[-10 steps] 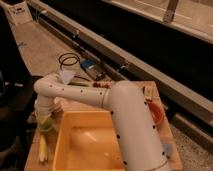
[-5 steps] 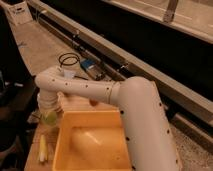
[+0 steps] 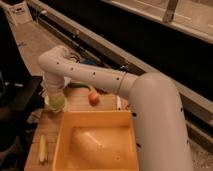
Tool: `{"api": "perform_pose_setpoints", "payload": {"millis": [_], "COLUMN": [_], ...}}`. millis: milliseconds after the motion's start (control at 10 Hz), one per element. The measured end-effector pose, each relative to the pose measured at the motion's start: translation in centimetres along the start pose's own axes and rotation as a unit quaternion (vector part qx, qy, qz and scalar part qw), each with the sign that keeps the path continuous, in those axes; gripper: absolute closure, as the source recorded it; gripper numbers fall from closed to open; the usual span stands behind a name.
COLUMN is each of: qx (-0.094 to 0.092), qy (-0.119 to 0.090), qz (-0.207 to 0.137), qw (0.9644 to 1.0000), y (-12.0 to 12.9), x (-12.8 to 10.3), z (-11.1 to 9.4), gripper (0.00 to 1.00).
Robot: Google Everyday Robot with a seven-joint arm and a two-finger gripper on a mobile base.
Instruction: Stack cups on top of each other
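At the nine o'clock side of the wooden worktop [image 3: 80,102], the robot's white arm [image 3: 100,77] bends down from a thick forearm that fills the lower right of the view. The gripper [image 3: 56,98] hangs at its end, just beyond the far left corner of the big yellow tub [image 3: 97,142]. Its jaws are closed, and a pale green cup [image 3: 56,102] sits right at their tip, apparently gripped between them. Directly under and around that cup a whitish rim shows, seemingly the white cup [image 3: 49,103], though whether the green one is already resting inside it or held just above cannot be told. A small orange-red fruit or vegetable lies on the worktop at about three o'clock from the gripper, near the tub's far edge but apart from it. A pale yellowish strip [image 3: 42,149] lies on the wood along the tub's left wall, at seven o'clock from the cups. Beyond the worktop a dark rail [image 3: 150,37] crosses diagonally.
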Motion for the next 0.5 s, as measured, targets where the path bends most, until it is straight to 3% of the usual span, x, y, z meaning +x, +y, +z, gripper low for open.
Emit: {"api": "perform_pose_setpoints", "payload": {"millis": [200,500], "qx": [0.022,0.065], "qy": [0.021,0.015], "qz": [0.000,-0.001], "qw": [0.9995,0.9978], "y": [-1.8,-4.0], "x": [2.5,4.0], "z": [-1.4,-0.9], "gripper": [1.00,1.00]}}
